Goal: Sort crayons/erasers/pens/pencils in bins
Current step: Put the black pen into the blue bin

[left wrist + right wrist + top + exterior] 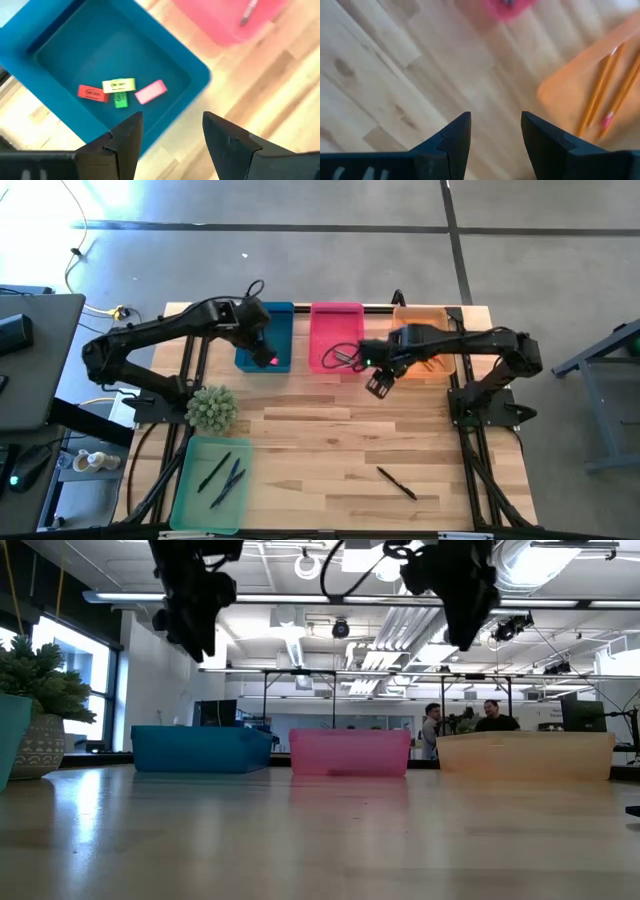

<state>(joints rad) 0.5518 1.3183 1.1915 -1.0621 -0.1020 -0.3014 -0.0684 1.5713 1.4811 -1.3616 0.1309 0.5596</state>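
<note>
Hovering my left end effector [170, 137], fingers spread and empty, over the dark blue plastic bin [200, 75] where four small flat erasers [120, 91] lie, I judge the next move is fetching the slim dark pen [396, 481] at lower right, with my right end effector [495, 132] spread and moving beside the translucent orange bin [560, 90].

Grey concrete floor [300, 205] with dark seam lines surrounds the light wood-plank counter [330, 445]; a yellow cable [75, 255] trails across the floor. Room beyond: white ceiling with exposed ducts [400, 625] and strip lights, bright window [75, 670] at one side. Two people [465, 720] sit at desks far back.
</note>
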